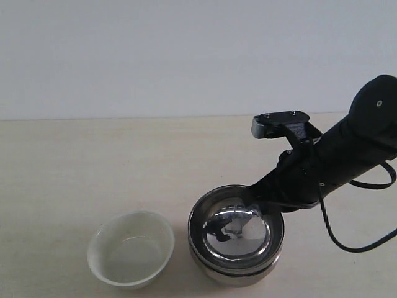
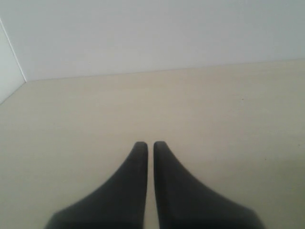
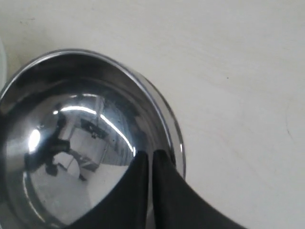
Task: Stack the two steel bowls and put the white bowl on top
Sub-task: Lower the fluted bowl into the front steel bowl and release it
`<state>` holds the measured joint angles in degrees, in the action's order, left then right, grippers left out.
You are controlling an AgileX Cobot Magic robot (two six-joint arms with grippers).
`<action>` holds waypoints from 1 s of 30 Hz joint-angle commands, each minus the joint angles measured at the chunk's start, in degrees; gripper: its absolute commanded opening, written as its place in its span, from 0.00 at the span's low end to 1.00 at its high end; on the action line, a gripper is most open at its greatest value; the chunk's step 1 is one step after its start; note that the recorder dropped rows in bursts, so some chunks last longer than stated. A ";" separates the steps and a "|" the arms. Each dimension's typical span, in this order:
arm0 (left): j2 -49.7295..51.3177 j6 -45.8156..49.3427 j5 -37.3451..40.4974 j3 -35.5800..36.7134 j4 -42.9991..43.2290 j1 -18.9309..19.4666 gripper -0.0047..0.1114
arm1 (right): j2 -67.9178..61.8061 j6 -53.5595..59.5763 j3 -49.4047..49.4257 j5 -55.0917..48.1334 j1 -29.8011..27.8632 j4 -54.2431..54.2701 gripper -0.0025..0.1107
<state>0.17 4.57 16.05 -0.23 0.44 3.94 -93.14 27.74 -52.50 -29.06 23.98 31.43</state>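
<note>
The two steel bowls stand nested near the table's front. The upper steel bowl (image 1: 236, 231) (image 3: 71, 143) sits inside the lower steel bowl (image 1: 236, 273), whose rim (image 3: 179, 138) shows just outside it. My right gripper (image 1: 251, 200) (image 3: 151, 155) is at the upper bowl's far right rim. Its fingers are pressed together there, one over the bowl's inside wall, and they hold nothing. The white bowl (image 1: 130, 248) stands upright and empty to the left of the stack. My left gripper (image 2: 149, 144) is shut with nothing in it, over bare table, and is out of the exterior view.
The pale wooden table (image 1: 93, 161) meets a white wall (image 1: 186, 56) at the back. A black cable (image 1: 347, 245) loops from the right arm down to the table at the right. In the left wrist view a wall corner (image 2: 14, 62) shows.
</note>
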 commanded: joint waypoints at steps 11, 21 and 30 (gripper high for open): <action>-0.17 0.21 -0.12 0.23 -0.44 0.26 0.07 | 2.84 -9.31 -0.16 1.15 -0.15 -12.13 0.02; -0.17 0.21 -0.12 0.23 -0.44 0.26 0.07 | 0.20 -11.76 -0.16 0.87 -0.15 -13.94 0.02; -0.17 0.21 -0.12 0.23 -0.44 0.26 0.07 | 4.16 -11.99 -0.16 1.66 -0.15 -13.82 0.02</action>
<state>0.17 4.57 16.05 -0.23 0.44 3.94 -90.65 15.95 -52.50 -27.88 23.98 18.11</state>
